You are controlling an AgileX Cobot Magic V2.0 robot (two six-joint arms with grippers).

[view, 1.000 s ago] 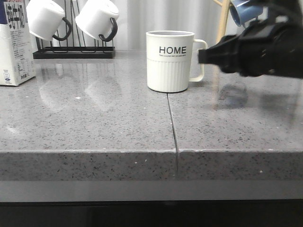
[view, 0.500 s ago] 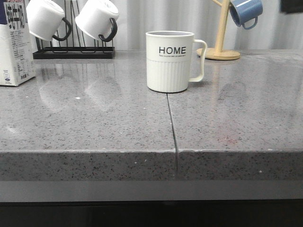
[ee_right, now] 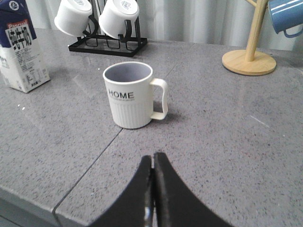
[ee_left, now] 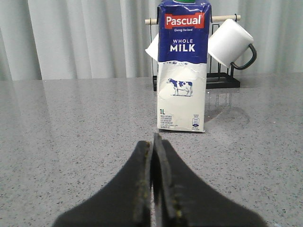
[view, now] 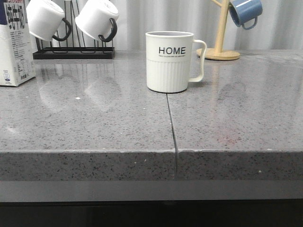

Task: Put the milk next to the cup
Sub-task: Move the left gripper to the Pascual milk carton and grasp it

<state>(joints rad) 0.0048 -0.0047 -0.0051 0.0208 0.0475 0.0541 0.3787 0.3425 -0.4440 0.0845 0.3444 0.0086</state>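
Note:
The milk (view: 15, 45) is a tall white carton with a dark blue top, upright at the far left of the grey counter; it also shows in the left wrist view (ee_left: 182, 66) and the right wrist view (ee_right: 21, 52). The cup (view: 170, 61), a cream mug marked HOME with its handle to the right, stands at the counter's middle, well apart from the milk; it also shows in the right wrist view (ee_right: 131, 94). My left gripper (ee_left: 153, 142) is shut and empty, a short way in front of the milk. My right gripper (ee_right: 153, 158) is shut and empty, in front of the cup. Neither gripper shows in the front view.
A black rack (view: 73, 51) with two white black-handled mugs (view: 97, 19) stands at the back left. A wooden mug tree (view: 219, 45) with a blue mug (view: 245, 12) stands at the back right. A seam (view: 171, 127) runs across the counter to its front edge.
My right arm, which filled the right side of the front view earlier, has drawn out of that view. The milk and the cup have not moved.

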